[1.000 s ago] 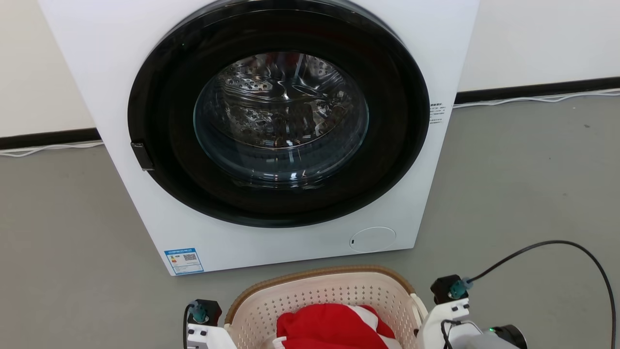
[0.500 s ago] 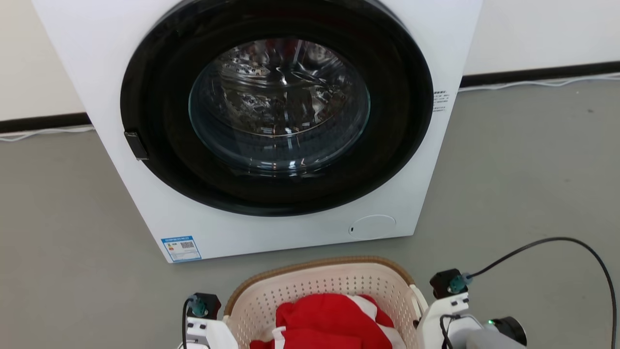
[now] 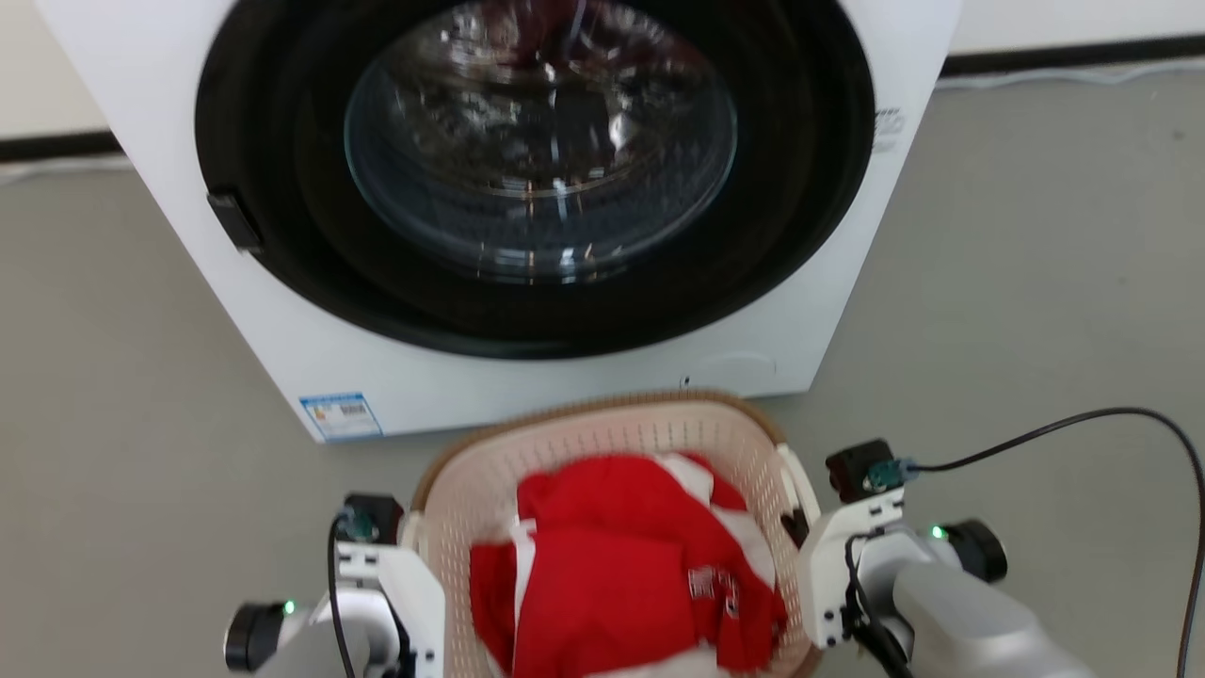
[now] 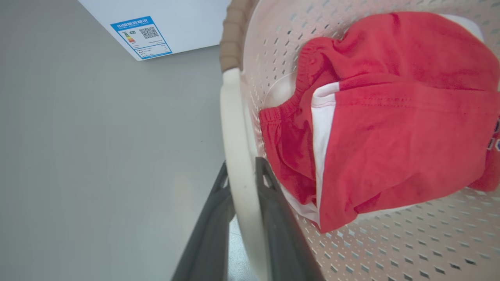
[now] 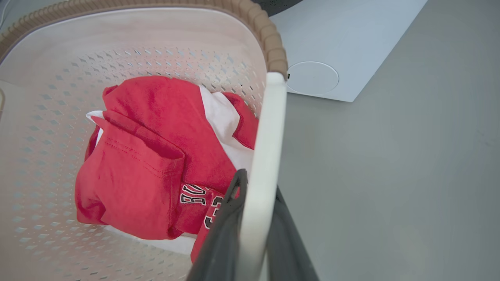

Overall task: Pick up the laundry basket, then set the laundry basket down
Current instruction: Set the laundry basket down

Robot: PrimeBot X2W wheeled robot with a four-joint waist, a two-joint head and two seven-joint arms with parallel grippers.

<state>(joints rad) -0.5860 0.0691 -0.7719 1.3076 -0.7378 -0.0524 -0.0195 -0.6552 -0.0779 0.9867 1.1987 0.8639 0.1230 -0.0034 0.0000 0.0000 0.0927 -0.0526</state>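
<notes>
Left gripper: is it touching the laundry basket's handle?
Touching. In the left wrist view the left gripper pinches the white loop handle of the laundry basket, dark fingers pressed on both sides.

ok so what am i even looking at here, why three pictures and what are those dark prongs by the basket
This is a wheeled robot with two arms, filmed by three cameras at once. The head camera looks down: a white washing machine on a grey floor, and before it a cream laundry basket holding a red and white garment. The other two cameras sit on the wrists and look along each arm's dark fingers. The left pincer is shut on the basket's left loop handle, the right pincer on its right loop handle. Whether the basket is off the floor, I cannot tell.
</notes>
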